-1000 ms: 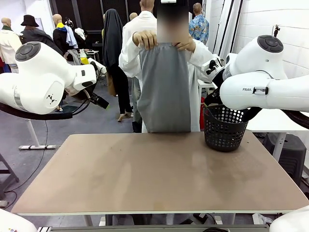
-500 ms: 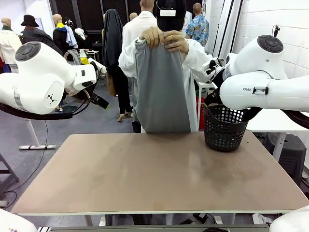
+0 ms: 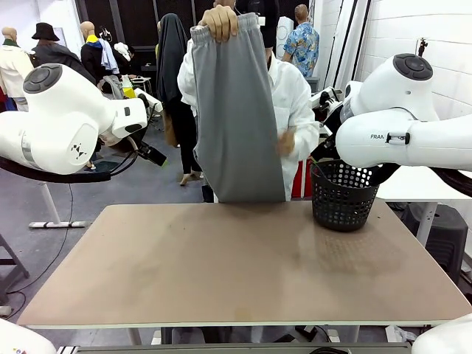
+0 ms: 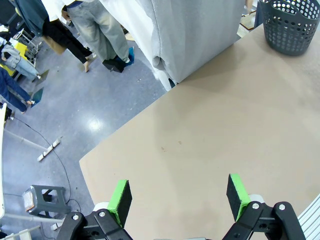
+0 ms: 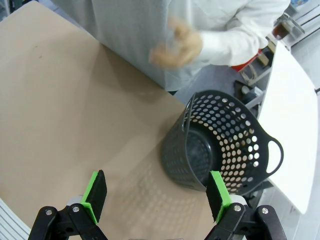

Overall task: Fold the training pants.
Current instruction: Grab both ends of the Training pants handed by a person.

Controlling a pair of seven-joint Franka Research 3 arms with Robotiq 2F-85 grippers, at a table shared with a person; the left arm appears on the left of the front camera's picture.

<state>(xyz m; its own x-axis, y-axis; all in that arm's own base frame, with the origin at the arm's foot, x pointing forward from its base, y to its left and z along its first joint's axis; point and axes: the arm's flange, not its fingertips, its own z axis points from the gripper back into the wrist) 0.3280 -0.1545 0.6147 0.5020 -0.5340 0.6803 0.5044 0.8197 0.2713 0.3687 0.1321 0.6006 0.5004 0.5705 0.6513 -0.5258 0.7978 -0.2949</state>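
A brown counter in a busy workroom carries a black basket, upright at its far right. The pants hang from a person's hand beyond the far edge — well apart from the left end effector and the right end effector, both spread wide. The right arm reads "FRAN".

Basket on table; pants seemingly behind far edge.

Rounded white arms, grey joint caps, black left tool and right tool, green pads.
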